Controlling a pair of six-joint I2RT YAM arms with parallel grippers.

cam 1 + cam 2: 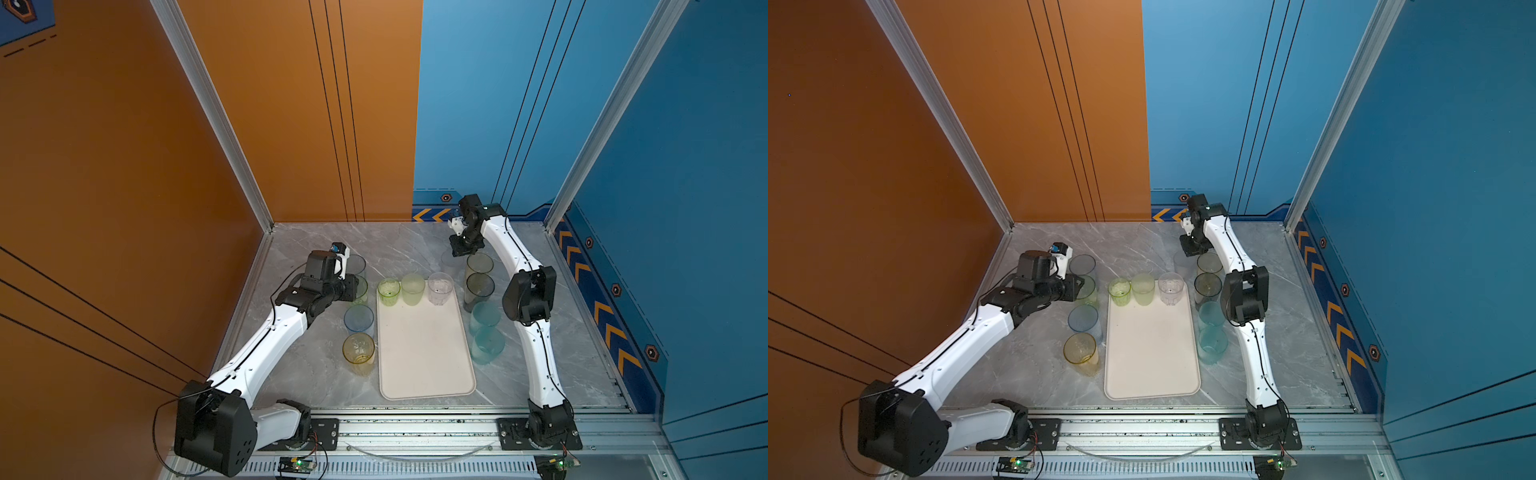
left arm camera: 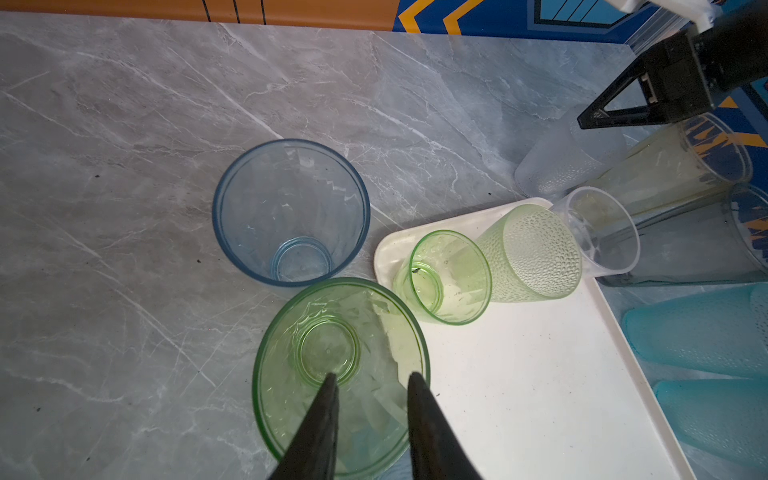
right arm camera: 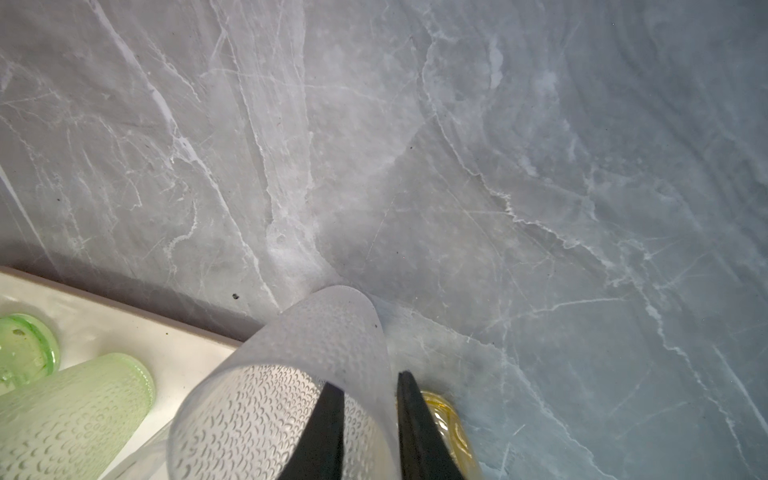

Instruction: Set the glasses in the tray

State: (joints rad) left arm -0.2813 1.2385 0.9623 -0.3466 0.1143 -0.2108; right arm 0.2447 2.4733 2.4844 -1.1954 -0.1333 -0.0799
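Note:
The cream tray lies mid-table. At its far end stand a small green glass, a frosted green glass and a clear glass. My left gripper hangs open over a wide green glass on the table left of the tray, one finger above its inside, the other at its rim. My right gripper is open astride the wall of a frosted glass beyond the tray's far right corner, one finger inside, one outside. The frosted glass stands upright on the table.
Left of the tray stand a grey-blue glass, a blue glass and a yellow one. To its right are an olive glass, a smoky one and two teal ones. Walls enclose the table.

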